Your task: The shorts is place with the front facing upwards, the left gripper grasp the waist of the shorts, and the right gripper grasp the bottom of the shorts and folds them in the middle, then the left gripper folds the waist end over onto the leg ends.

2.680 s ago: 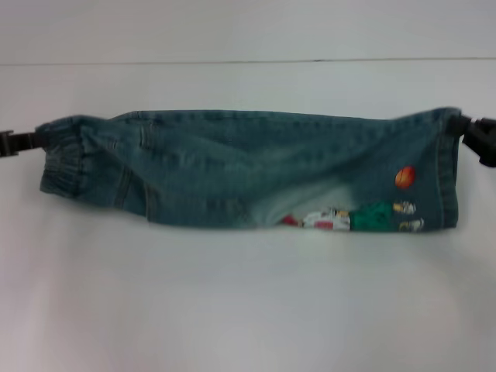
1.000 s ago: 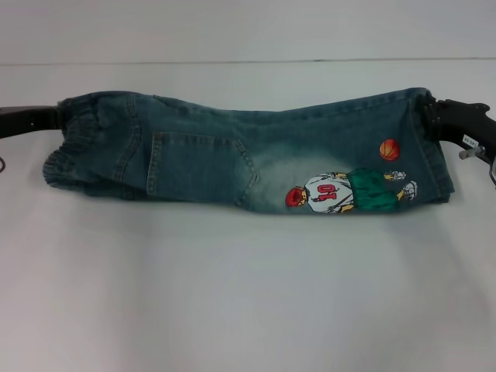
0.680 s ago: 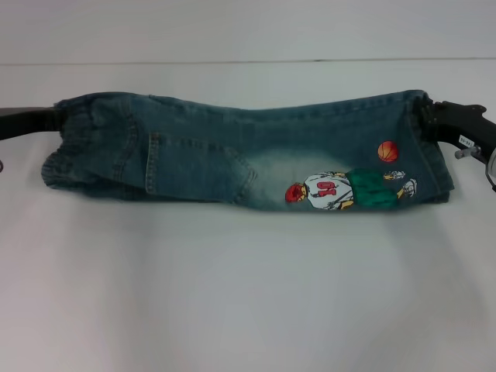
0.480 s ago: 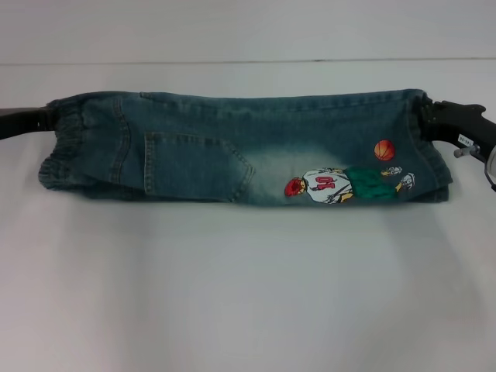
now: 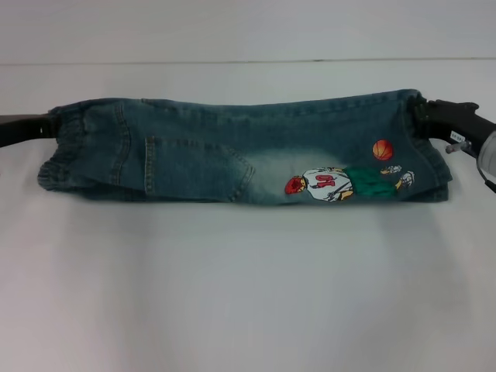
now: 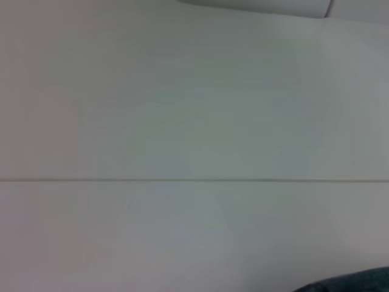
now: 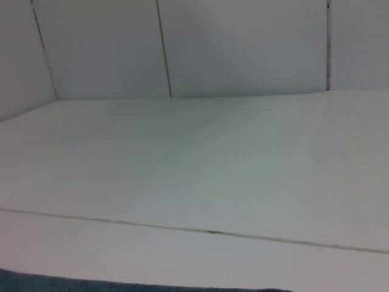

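Observation:
The shorts (image 5: 232, 155) lie as a long blue denim band across the white table, folded lengthwise, with the pocket and the cartoon print facing up. The waist of the shorts (image 5: 66, 151), gathered and ruffled, is at the left end. My left gripper (image 5: 51, 125) is shut on its far corner, fingertips buried in the cloth. The bottom of the shorts (image 5: 435, 163), the stitched leg ends, is at the right end. There my right gripper (image 5: 422, 115) is shut on the far corner, where the denim bunches. Only slivers of denim (image 6: 352, 281) (image 7: 91, 286) appear in the wrist views.
The white table (image 5: 248, 294) stretches wide in front of the shorts. A thin seam (image 5: 248, 60) crosses it behind them, and panelled white walls (image 7: 243, 48) stand at the back.
The shorts, earlier stretched with the print half hidden, now lie flatter with pocket and print fully up. Their far edge still dips in the middle, and both grippers have shifted slightly with the cloth.

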Tool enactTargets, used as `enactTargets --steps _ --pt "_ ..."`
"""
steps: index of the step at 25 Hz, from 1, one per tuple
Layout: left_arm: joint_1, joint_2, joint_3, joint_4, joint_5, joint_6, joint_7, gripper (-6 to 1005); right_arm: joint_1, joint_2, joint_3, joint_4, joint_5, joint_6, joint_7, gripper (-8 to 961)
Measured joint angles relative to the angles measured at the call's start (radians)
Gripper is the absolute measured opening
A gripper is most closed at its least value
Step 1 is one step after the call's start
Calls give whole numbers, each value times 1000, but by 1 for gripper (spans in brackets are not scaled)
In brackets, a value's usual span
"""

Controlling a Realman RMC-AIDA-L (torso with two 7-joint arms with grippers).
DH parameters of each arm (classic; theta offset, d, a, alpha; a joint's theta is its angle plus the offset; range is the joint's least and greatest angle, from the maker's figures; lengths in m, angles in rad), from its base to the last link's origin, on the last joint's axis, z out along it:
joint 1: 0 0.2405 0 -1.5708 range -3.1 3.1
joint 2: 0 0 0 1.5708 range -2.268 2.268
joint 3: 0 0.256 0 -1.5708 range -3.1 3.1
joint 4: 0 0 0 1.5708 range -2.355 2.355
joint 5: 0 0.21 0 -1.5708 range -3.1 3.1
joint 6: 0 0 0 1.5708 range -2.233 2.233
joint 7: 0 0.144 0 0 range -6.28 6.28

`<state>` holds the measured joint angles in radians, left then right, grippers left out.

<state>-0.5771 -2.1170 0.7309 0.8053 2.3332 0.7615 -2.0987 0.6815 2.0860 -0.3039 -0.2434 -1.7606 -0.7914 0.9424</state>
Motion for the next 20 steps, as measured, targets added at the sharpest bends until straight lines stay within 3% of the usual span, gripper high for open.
enactTargets --steps 8,9,13,16,20 --pt "0 -6 1 -17 0 -29 2 44 13 -2 -106 -3 -2 46 79 14" --pt "0 -6 2 -18 0 -29 2 92 13 -1 -108 -3 -2 49 79 14" --pt "3 -6 2 -21 0 -29 3 283 12 0 -109 -4 3 51 79 167" --pt "10 -6 -2 -17 -2 -24 2 521 8 -1 -107 -7 3 44 79 275" --pt "23 -6 -19 4 -9 -16 -2 673 0 -3 -99 -13 4 20 89 415"
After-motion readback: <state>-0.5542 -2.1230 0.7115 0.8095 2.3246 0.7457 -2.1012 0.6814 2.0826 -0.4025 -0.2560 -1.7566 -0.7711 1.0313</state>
